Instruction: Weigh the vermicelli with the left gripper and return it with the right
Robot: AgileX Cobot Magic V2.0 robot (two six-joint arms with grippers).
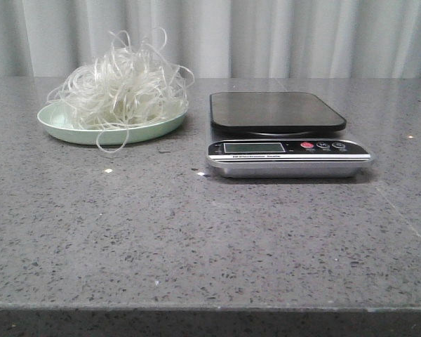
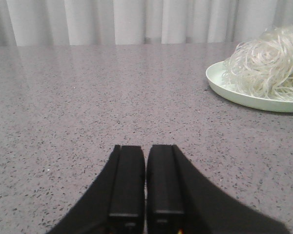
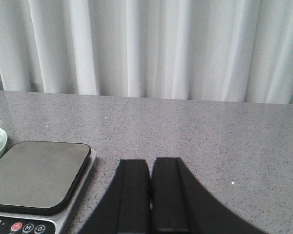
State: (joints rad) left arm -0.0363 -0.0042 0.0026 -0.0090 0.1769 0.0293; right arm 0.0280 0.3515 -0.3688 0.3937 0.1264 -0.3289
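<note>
Both grippers, left (image 2: pixel 145 195) and right (image 3: pixel 151 195), are sitting pressed together; feather-light, springy vermicelli (image 1: pixel 123 88), lying at the scale's (image 1: pixel 284 133) nine o'clock, is wanting a deep central pinch.

The left pincer (image 2: pixel 145 195) is hanging low over the surface (image 2: pixel 88 107), its two black fingers (image 2: pixel 128 180) pressed together with only a hairline seam between them, gripping nothing. The right pincer (image 3: pixel 150 195) is sitting the same way, fingers (image 3: pixel 133 195) closed tight and empty, pointing toward twelve o'clock. Neither arm is showing in the front view.
</note>
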